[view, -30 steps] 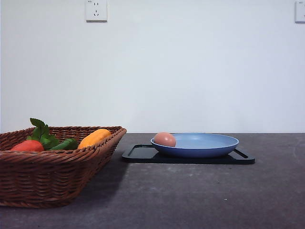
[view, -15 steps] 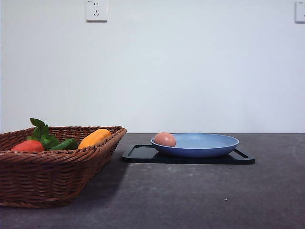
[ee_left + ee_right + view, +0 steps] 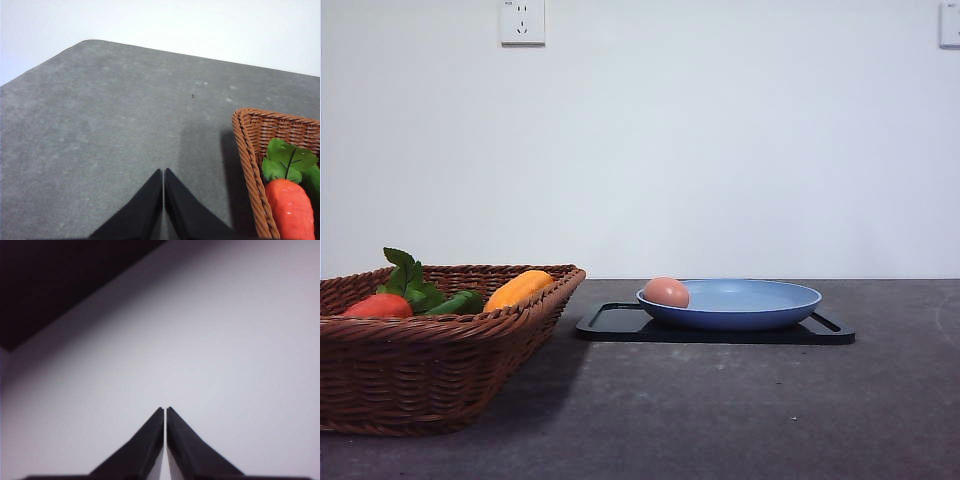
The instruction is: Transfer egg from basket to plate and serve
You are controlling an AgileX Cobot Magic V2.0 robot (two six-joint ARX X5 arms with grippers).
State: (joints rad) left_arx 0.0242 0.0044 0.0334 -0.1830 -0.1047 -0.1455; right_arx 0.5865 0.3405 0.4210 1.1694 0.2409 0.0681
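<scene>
Table [image 3: 740, 410]: dark grey, speckled surface running back to a white wall [image 3: 720, 150]; it carries the basket on the left and the tray further back, right of centre.
Basket [image 3: 430, 360]: brown woven wicker with sloping sides and a braided rim, at the front left. It holds a red-orange vegetable [image 3: 380, 306] with green leaves [image 3: 410, 280], a green piece [image 3: 458, 301] and an elongated orange-yellow vegetable [image 3: 518, 289] leaning up toward the far-right rim.
Tray [image 3: 610, 322]: flat, black, rectangular, lying on the table with the plate resting on it.
Plate [image 3: 750, 305]: round, shallow, light blue, raised rim; its only visible content is the egg.
Egg [image 3: 666, 292]: brownish-pink, sitting inside the plate against its left rim, well apart from the basket.
Left gripper [image 3: 163, 172]: black fingers pressed together tip to tip, holding nothing, above bare table just beside the basket's corner.
Right gripper [image 3: 165, 411]: black fingers closed to a hairline seam, empty, seen against the pale wall.
Wall socket [image 3: 522, 22]: white, high on the wall above the basket.
</scene>
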